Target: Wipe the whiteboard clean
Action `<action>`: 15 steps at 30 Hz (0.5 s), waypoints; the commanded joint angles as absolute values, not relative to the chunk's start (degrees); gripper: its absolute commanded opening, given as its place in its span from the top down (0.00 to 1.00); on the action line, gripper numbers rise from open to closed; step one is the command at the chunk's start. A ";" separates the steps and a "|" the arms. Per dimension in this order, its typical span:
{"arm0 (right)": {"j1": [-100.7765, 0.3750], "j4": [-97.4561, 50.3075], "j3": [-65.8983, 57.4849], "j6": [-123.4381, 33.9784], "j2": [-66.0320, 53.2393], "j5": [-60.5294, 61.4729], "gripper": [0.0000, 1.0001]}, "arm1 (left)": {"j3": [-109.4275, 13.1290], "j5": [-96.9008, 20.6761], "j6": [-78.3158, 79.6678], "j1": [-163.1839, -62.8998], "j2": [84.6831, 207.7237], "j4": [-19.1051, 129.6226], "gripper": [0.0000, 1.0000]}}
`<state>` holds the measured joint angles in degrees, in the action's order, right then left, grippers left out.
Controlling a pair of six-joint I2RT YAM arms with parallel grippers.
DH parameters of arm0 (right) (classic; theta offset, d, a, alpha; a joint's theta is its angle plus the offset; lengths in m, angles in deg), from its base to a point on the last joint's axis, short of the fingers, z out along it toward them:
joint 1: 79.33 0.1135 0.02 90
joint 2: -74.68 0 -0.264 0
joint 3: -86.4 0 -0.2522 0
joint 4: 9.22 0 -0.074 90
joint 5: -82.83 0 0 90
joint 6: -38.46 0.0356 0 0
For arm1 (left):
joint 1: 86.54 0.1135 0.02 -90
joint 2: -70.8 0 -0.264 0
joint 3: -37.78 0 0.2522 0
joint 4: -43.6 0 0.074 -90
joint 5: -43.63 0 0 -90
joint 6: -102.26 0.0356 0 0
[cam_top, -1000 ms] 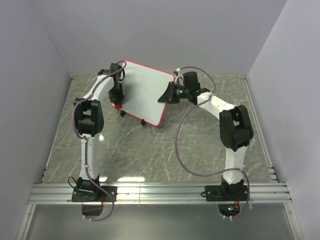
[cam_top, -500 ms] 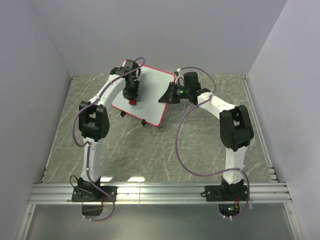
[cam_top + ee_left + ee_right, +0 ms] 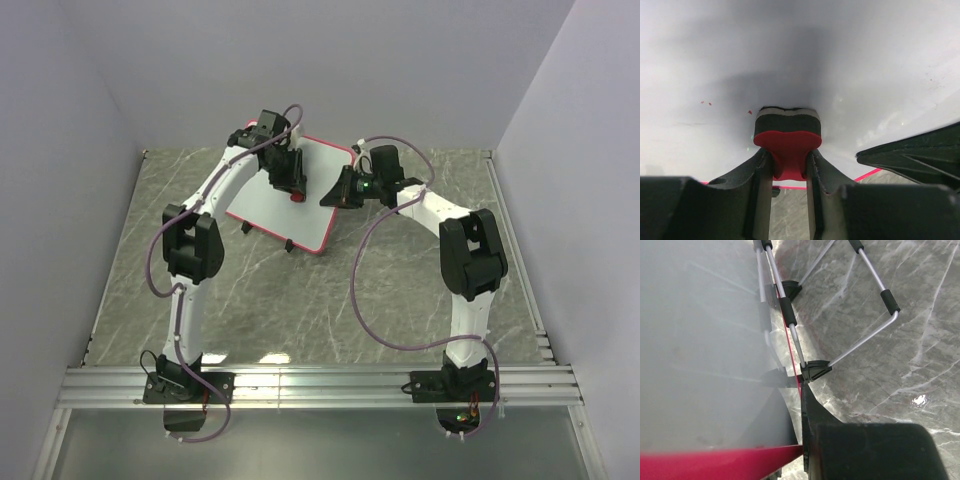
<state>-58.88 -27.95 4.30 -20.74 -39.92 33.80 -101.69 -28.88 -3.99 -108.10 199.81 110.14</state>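
The task appears to be close to its end. In the left wrist view the rectangular white whiteboard with the thin red frame (image 3: 850, 55) looks almost fully clean. Only a few tiny red specks (image 3: 705, 103) are visible, just to the left of the small red bow-tie shaped eraser (image 3: 787, 142). These specks are probably what is left to wipe, though parts of the surface are hidden by the arms.

The whiteboard (image 3: 300, 222) stands tilted on its wire stand (image 3: 867, 332) at the far side of the grey marble-patterned bench (image 3: 300, 310), near the back wall. The left gripper (image 3: 296, 188) is closed on the eraser and presses its dark felt side flat against the middle of the board. The right gripper (image 3: 336, 192) is at the right edge of the whiteboard and seems to clamp the frame there to steady it. In its wrist view only one black finger (image 3: 815, 415) shows, behind the board.
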 commanded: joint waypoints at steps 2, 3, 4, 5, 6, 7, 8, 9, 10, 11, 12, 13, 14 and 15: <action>-53.93 -39.24 1.90 -32.82 -40.89 34.40 1.00 | -100.44 -30.37 -7.69 -107.48 206.24 95.60 1.00; -53.84 -39.15 1.81 -32.91 -40.80 34.40 1.00 | -99.30 -32.55 -8.30 -106.50 205.80 95.42 1.00; -53.84 -38.98 1.46 -32.82 -40.72 34.40 1.00 | -96.85 -33.27 -8.48 -105.45 204.84 95.25 1.00; -53.84 -38.89 1.28 -32.82 -40.63 34.49 1.00 | -95.61 -33.28 -8.66 -103.18 204.40 94.72 1.00; -53.93 -38.71 1.20 -32.74 -40.45 34.49 1.00 | -94.47 -33.19 -8.40 -102.02 203.87 94.37 1.00; -53.75 -38.62 0.93 -32.74 -40.45 34.49 1.00 | -92.19 -34.06 -8.22 -100.97 202.73 94.10 1.00; -53.84 -38.62 0.84 -32.74 -40.37 34.58 1.00 | -91.30 -34.59 -8.05 -99.13 202.29 93.84 1.00; -53.84 -38.36 0.76 -32.74 -40.28 34.49 1.00 | -90.60 -34.77 -7.53 -98.33 201.85 93.40 1.00; -53.93 -38.45 0.58 -32.65 -40.45 34.58 1.00 | -90.07 -35.73 -7.17 -97.62 201.58 93.40 1.00; -53.93 -38.36 0.49 -32.65 -40.45 34.75 1.00 | -90.15 -36.52 -6.91 -96.83 201.49 93.75 1.00; -53.93 -38.19 0.49 -32.65 -40.37 34.75 1.00 | -90.24 -37.23 -6.21 -96.56 201.75 94.27 1.00; -53.84 -38.27 0.49 -32.56 -40.45 34.75 1.00 | -90.59 -38.10 -6.11 -96.21 201.93 94.36 1.00; -53.84 -38.27 0.49 -32.56 -40.54 34.84 1.00 | -90.68 -38.46 -6.29 -96.04 202.10 94.45 1.00; -53.84 -38.45 0.58 -32.65 -40.54 34.76 1.00 | -90.68 -38.46 -6.55 -95.86 202.11 94.37 1.00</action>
<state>-58.38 -26.12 3.71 -21.06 -39.86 34.50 -92.18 -29.38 -8.15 -96.41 197.80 102.62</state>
